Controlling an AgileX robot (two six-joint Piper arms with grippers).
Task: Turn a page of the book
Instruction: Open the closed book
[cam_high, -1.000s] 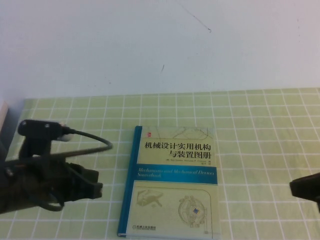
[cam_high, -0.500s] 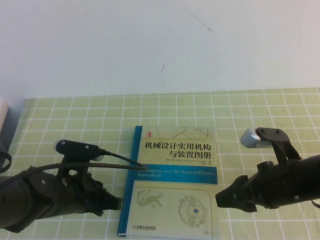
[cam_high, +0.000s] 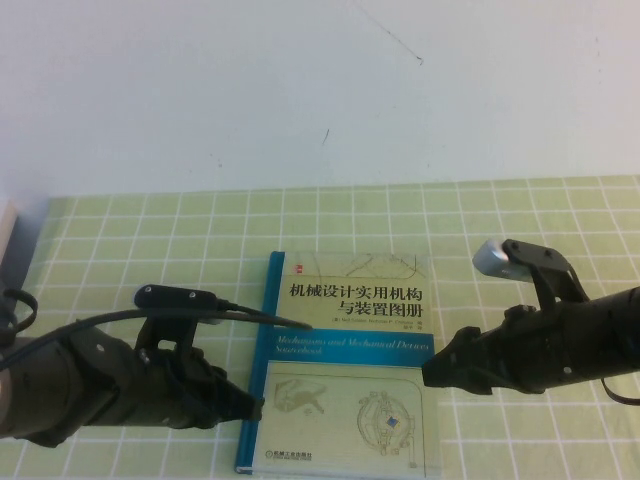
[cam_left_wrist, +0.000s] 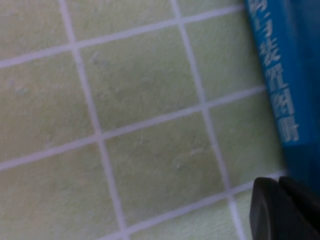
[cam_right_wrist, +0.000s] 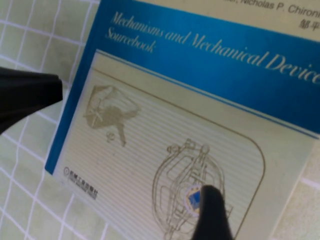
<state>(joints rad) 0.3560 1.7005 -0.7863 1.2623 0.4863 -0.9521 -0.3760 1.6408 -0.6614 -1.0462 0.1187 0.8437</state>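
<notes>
Book (cam_high: 345, 365): a large rectangular hardcover lying flat and closed on the table, front cover up. The cover is pale greenish with a black Chinese title near the far edge, a blue band across the middle carrying white English script, and line drawings of mechanisms on the near half. The spine is blue and runs along the robot's left side.
Position: around the middle of the table, toward the near side. Its near edge comes close to the bottom of the high view.
Page: none can be seen, since the cover is shut.
Table (cam_high: 560, 220): covered by a light green cloth with a white grid.
Left gripper (cam_high: 255, 408): low beside the spine, at the book's near half, tip just at the blue edge. Its claw is closed.
Right gripper (cam_high: 432, 372): at the book's right edge, level with the blue band. In the right wrist view its two dark fingers (cam_right_wrist: 27, 95) stand wide apart over the cover and hold nothing.
Open room: bare cloth stretches beyond the far edge of the book to the white wall (cam_high: 320, 90), and on either side past both arms.
Edges: all four cover corners lie flat.
</notes>
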